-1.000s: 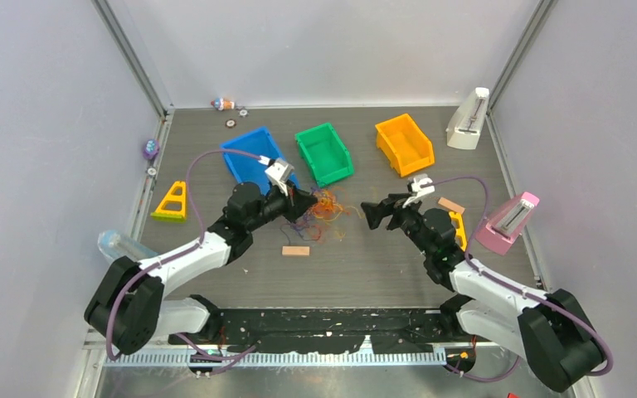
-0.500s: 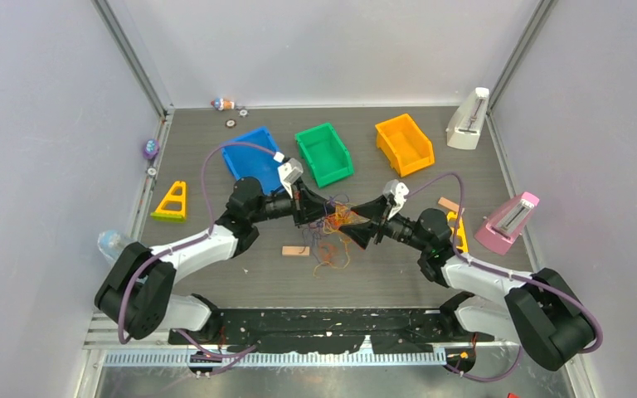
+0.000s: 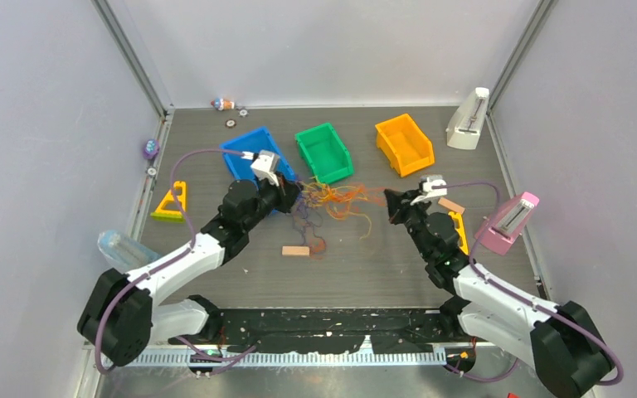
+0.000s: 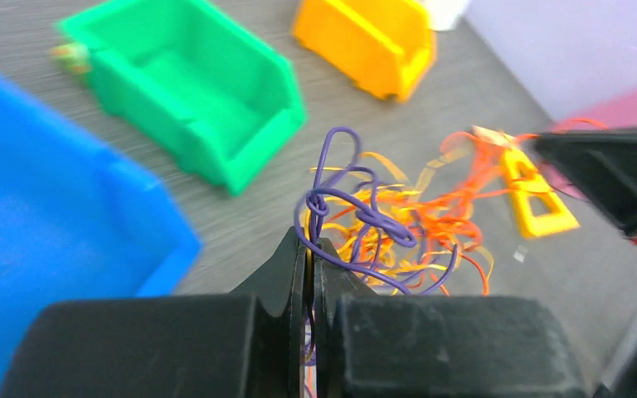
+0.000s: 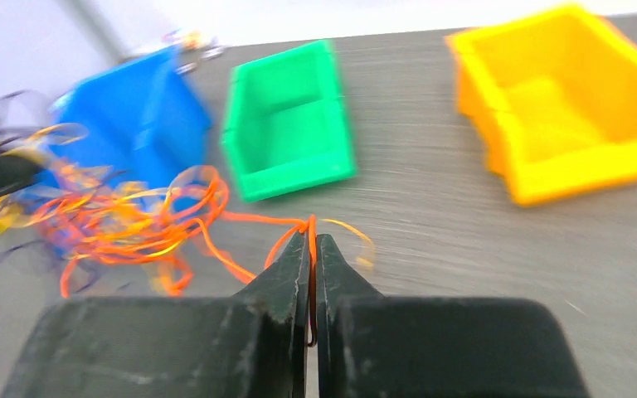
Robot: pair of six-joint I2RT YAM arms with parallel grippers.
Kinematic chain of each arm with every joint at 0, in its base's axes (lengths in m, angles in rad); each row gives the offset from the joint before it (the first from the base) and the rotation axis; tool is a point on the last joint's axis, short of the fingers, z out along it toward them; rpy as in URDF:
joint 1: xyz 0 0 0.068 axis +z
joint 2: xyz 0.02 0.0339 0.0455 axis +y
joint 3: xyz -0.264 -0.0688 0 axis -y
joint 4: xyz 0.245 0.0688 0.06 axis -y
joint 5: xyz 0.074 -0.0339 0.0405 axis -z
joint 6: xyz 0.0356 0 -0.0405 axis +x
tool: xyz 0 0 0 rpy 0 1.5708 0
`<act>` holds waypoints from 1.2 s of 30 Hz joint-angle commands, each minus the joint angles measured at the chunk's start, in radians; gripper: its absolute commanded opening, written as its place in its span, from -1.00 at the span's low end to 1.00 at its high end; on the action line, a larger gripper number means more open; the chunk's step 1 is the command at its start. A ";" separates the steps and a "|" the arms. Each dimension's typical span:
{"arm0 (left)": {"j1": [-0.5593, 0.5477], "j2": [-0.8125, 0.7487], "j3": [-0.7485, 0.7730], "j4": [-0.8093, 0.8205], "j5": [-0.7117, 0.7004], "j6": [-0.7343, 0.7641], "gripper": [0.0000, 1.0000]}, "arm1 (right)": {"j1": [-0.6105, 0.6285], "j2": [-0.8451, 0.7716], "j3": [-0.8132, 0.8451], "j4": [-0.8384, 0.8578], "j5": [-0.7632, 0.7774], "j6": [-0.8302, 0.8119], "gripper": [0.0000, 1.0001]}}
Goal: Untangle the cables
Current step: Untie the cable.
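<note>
Grey wood-grain tabletop (image 3: 365,265) floors a white-walled cell, and from its near edge two black arms reach inward toward each other. Nearest the middle, the left gripper (image 4: 309,247) is clamped tight on a purple strand (image 4: 315,203), and the right gripper (image 5: 312,245) is pinched closed on a single orange strand (image 5: 265,219) (each wrist camera shows this plainly, while from overhead the fingertips are too small to read). Between them sits the tangle of thin orange, yellow and purple wire cables (image 3: 332,199), spread sideways with purple loops trailing toward the near side; whether it touches the table I cannot tell. I judge the step in hand to be the pull-apart: both sides are gripped, the snarl not yet loosened. The next move calls for widening the gap slowly, so that neither strand slips nor the knot cinches. Only the overhead view shows the tangle's full spread; only the left wrist view shows the purple knot just past the jaws. Beyond stand a blue plastic bin (image 3: 245,159), a green plastic bin (image 3: 325,154) and an orange plastic bin (image 3: 404,143).
</note>
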 commanded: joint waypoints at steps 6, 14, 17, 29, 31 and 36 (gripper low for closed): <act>0.022 -0.097 -0.042 -0.125 -0.484 -0.027 -1.00 | -0.019 -0.091 -0.034 -0.201 0.668 0.170 -0.90; 0.022 -0.072 -0.022 -0.117 -0.375 0.000 -1.00 | -0.017 -0.146 -0.062 -0.170 0.652 0.157 -0.90; 0.022 -0.055 -0.021 -0.048 -0.203 0.045 -1.00 | -0.018 -0.150 -0.078 -0.076 0.462 0.044 -0.59; -0.024 0.019 0.016 0.119 0.281 0.109 -1.00 | -0.005 0.116 0.010 0.160 -0.476 -0.093 0.96; -0.037 0.009 0.010 0.141 0.322 0.116 -1.00 | 0.005 0.149 0.031 0.163 -0.525 -0.095 0.93; -0.043 -0.033 -0.042 0.275 0.435 0.084 -1.00 | 0.036 0.196 0.078 0.114 -0.550 -0.121 0.93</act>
